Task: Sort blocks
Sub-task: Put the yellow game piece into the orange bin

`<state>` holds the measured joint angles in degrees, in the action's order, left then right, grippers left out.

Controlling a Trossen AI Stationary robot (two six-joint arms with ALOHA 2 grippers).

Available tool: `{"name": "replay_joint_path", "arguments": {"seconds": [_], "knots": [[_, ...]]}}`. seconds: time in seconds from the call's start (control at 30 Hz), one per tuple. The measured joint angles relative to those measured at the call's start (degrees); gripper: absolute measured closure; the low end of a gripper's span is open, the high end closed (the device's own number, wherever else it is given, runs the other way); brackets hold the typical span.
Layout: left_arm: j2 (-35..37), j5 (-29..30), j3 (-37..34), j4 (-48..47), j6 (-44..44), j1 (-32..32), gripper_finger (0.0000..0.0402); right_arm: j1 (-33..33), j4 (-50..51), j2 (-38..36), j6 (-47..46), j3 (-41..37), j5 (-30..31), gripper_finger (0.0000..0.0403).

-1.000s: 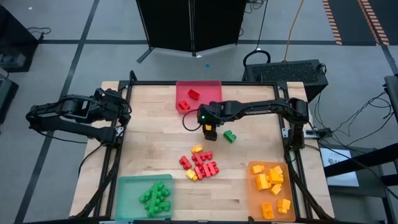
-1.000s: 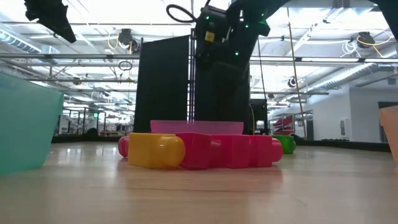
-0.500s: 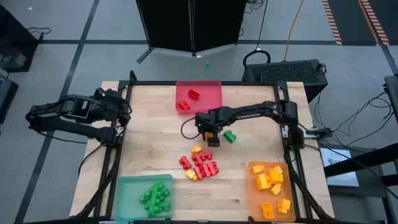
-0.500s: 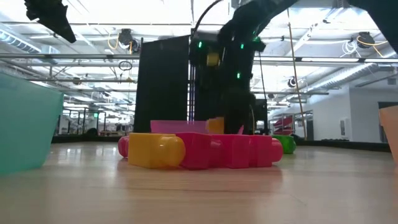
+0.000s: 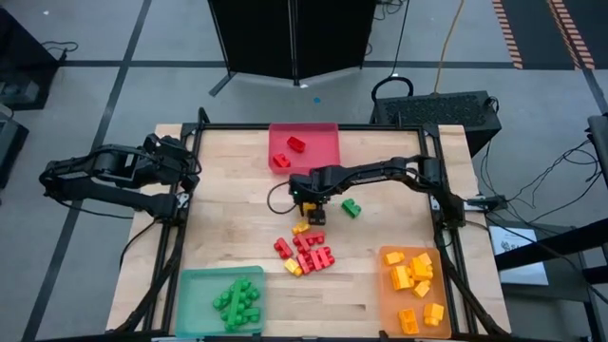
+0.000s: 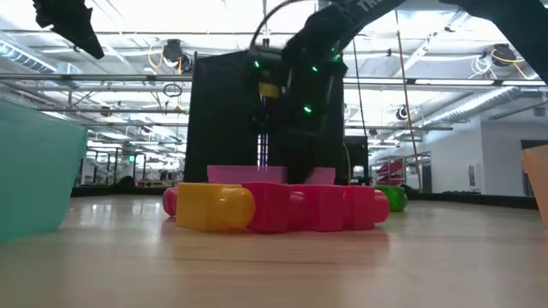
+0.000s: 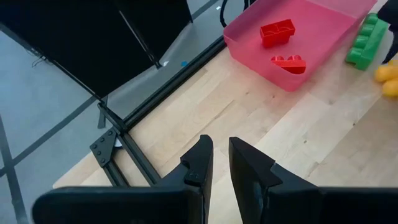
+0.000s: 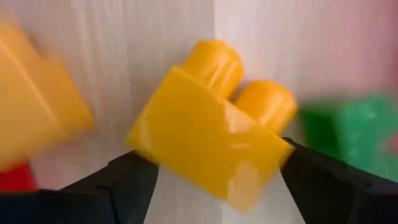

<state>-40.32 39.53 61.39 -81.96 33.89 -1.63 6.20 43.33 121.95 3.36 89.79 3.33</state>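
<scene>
Three trays on pale wooden table [image 5: 228,209]: red tray [image 5: 323,142] far edge, green tray [image 5: 195,299] and orange tray [image 5: 394,299] near corners | loose blocks [image 5: 306,252] mid-table | right gripper [image 5: 313,217] fingers spread around yellow block [image 8: 214,134] | left gripper [image 7: 221,165] nearly closed, empty, at left edge | grey floor, bright hall beyond

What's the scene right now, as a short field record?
right end effector: over the mid-table pile, fingers either side of a yellow block
left end effector: parked at table's left edge, nearly closed, empty
red tray: two red blocks
green tray: green blocks
orange tray: yellow blocks
unsorted: pile, one green block
</scene>
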Motion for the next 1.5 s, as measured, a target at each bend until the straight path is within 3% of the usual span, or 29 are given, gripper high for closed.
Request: {"name": "replay_joint_path", "arguments": {"seconds": [0.3, 0.6, 0.9, 1.3, 1.5], "knots": [[0.1, 0.0, 0.0, 0.0, 0.1, 0.0, 0.0343, 0.3, 2.7, -0.3, 2.1, 5.4, -0.2, 0.0088], [0.1, 0.0, 0.0, 0.0, 0.1, 0.0, 0.0343, -2.8, 0.7, -0.3, 19.6, 8.3, -0.3, 0.0089], [0.1, 0.0, 0.0, 0.0, 0.2, 0.0, 0.0343, -3.3, -4.0, 3.4, 24.6, 8.3, 0.2, 0.0089], [0.1, -0.3, 0.0, 0.0, 0.3, 0.0, 0.0343, -3.3, -1.7, 7.5, 24.0, 8.6, 2.4, 0.0092], [0.1, -0.4, 0.0, 0.0, 0.2, 0.0, 0.0343, -3.0, 4.1, 7.6, 13.6, 8.6, 2.6, 0.0143]]}}
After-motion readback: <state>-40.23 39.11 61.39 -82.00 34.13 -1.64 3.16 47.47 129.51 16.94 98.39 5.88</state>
